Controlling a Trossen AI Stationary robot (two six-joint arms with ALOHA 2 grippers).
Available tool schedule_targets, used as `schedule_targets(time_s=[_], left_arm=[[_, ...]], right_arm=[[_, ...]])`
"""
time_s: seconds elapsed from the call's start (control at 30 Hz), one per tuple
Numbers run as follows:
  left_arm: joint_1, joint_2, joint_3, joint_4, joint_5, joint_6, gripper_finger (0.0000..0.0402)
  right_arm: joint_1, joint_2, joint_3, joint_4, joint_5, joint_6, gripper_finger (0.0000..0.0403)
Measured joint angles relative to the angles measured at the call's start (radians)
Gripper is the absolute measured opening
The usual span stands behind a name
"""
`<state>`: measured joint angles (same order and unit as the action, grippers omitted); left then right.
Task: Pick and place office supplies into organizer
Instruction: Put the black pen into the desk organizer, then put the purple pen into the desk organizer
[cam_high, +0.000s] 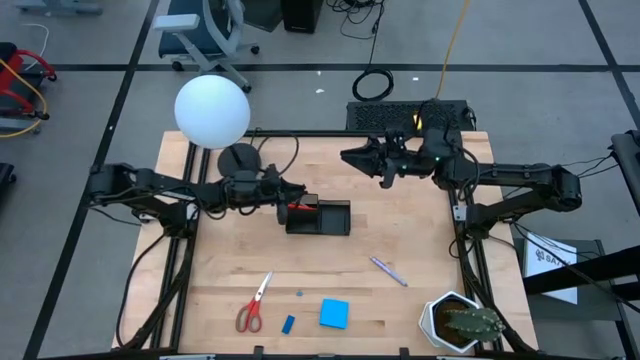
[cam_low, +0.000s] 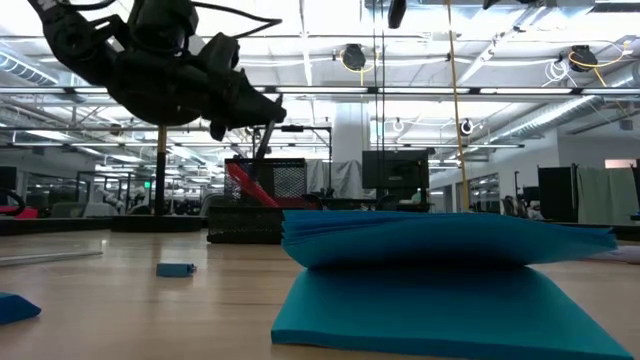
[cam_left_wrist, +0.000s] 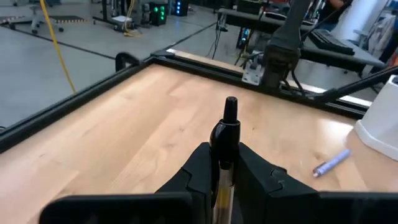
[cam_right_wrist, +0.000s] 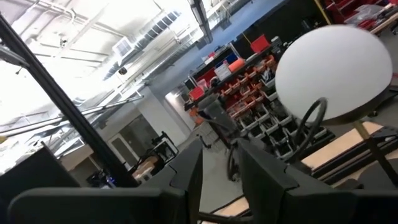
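Clamped between the left gripper's (cam_left_wrist: 225, 163) fingers, a black pen (cam_left_wrist: 227, 127) hangs just beside the organizer (cam_high: 320, 217), seemingly for dropping in, while the right gripper (cam_high: 350, 157) waits empty, raised behind.

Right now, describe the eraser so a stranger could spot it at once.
Start at the table's near edge, where red scissors lie left of a blue notepad. The eraser lies between them: a small dark-blue block, far smaller than the notepad.
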<state>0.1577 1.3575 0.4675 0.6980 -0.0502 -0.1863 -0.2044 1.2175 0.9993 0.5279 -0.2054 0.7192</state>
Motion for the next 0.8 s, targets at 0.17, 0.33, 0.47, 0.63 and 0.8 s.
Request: schedule_targets(time_s=[0.17,0.33,0.47,0.63,0.8], left_arm=[[0.0,0.027,0.0,0.003,0.011,0.007,0.0045],[-0.001,0.049,0.0,0.0,0.048,0.005,0.0045],[-0.002,0.05,0.0,-0.033,0.049,0.005,0.0067],[-0.002,0.05,0.0,-0.048,0.05,-0.006,0.0139],[-0.002,0.05,0.0,-0.049,0.05,-0.023,0.0184]], right_arm=[[0.02,0.0,-0.001,-0.022,0.003,-0.001,0.0093],[0.03,0.001,-0.001,-0.048,0.028,-0.005,0.0093],[0.03,0.001,-0.001,-0.047,0.027,-0.002,0.0093],[0.03,0.001,-0.001,-0.047,0.027,-0.005,0.0093],[0.03,0.001,-0.001,-0.051,0.027,-0.009,0.0093]])
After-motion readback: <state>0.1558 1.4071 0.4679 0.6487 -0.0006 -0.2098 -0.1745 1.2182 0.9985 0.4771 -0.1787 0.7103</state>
